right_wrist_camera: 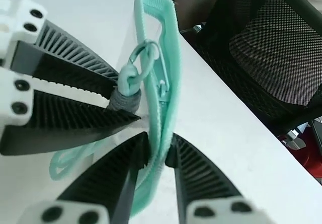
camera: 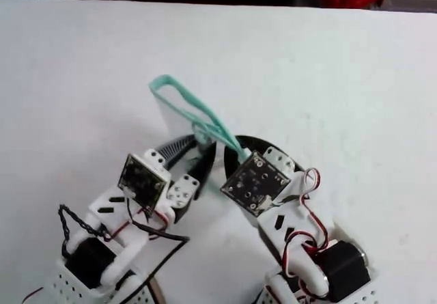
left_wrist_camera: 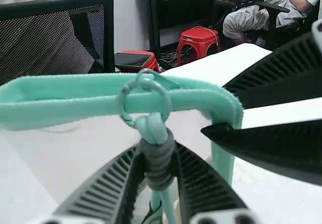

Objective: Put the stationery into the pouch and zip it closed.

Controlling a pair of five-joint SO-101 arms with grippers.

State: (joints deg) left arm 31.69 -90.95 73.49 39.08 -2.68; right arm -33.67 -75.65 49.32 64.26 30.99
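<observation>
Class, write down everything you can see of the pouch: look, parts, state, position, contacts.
The pouch is flat, with pale sides and a mint-green fabric zip band round its top; its mouth seems partly open. It stands on edge on the table between the arms. A ring on the zip carries a mint cord with a grey wrap, on which the left gripper is shut. The right gripper pinches the band.

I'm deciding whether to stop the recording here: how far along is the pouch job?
Done: both grips are set. Whether the stationery is inside the pouch cannot be told. In hand: the right gripper pinches the teal zip edge, and the left gripper is shut on the pull cord. Left: in the high view the teal edges look parted toward the far end, so the zip likely needs pulling shut.
</observation>
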